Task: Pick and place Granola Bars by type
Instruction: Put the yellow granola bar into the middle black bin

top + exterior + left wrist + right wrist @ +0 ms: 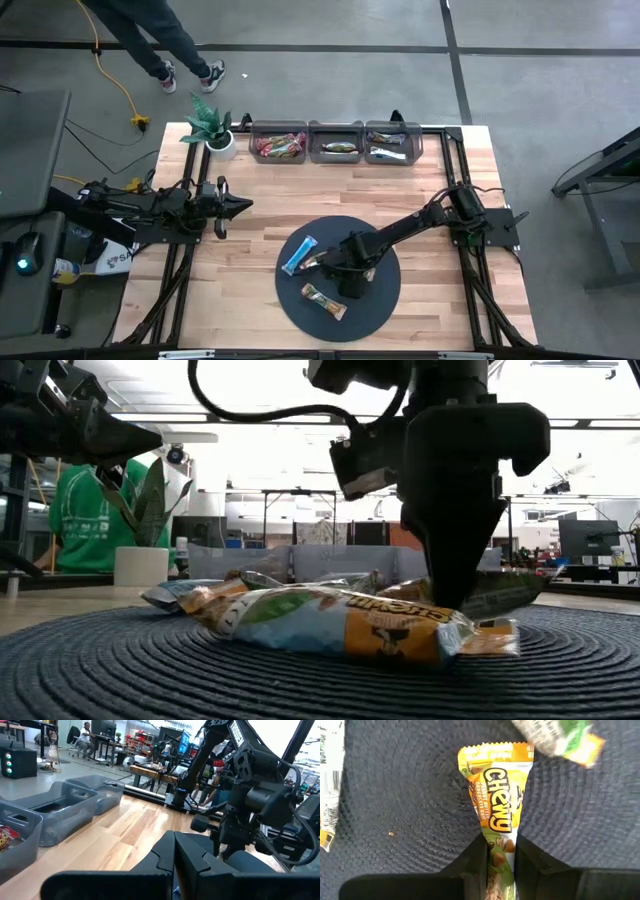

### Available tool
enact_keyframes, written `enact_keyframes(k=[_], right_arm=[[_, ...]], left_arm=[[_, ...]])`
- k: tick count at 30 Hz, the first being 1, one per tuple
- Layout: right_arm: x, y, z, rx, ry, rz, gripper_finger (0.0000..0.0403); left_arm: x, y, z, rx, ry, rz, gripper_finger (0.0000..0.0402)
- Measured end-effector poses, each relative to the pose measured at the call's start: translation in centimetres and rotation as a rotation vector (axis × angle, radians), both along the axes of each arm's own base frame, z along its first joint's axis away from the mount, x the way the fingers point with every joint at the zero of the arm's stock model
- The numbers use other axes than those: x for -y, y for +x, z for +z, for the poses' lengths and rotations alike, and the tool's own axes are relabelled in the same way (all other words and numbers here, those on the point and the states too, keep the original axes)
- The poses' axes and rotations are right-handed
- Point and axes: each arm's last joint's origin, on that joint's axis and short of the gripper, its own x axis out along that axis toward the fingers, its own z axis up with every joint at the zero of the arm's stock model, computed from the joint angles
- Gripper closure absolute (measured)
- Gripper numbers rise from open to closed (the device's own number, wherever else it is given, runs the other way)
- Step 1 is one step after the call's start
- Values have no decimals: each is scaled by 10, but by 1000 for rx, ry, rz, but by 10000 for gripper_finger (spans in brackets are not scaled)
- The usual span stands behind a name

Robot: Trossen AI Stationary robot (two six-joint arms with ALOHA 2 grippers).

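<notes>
- Plant [208, 124] in its white pot stands at the table's far left corner, and the left gripper [240, 205] waits near it over bare wood, its fingers pressed together and holding nothing.
- Bins [335, 142], three clear ones in a row along the far edge, already hold sorted bars: red ones in the left bin, a green-brown one in the middle, pale ones in the right.
- Mat [380, 300], dark and round, carries what is left: a light blue bar [298, 255] at its left edge and a green-brown bar [324, 301] nearer the front.
- Right gripper [318, 264] is down on the mat near its middle, its fingers [475, 865] pinching the middle of a green and orange bar [496, 807]; the rest of the wrapper lies flat on the mat.
- Judging by this, the grasp is made and the pick step is in hand. Next it needs a clean lift clear of the neighbouring bars, then a carry to the middle bin, which seems the matching one.
</notes>
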Motion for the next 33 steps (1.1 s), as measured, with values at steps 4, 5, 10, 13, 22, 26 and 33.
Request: enact_keyframes(k=[4,5,10,13,22,26,33], right_arm=[[0,-1,13,34,21,-25,346],[0,-1,14,34,30,-30,347],[1,-1,26,70,85,-51,358],[0,1,34,116,124,-47,360],[11,14,69,384,141,-84,363],[26,22,89,531,126,-97,363],[60,33,124,789,101,-110,364]], left_arm=[[0,0,0,0,0,0,400],[0,0,0,0,0,0,400],[0,0,0,0,0,0,400],[0,0,0,0,0,0,400],[0,0,0,0,0,-1,400],[0,0,0,0,0,-2,400],[0,0,0,0,0,-2,400]])
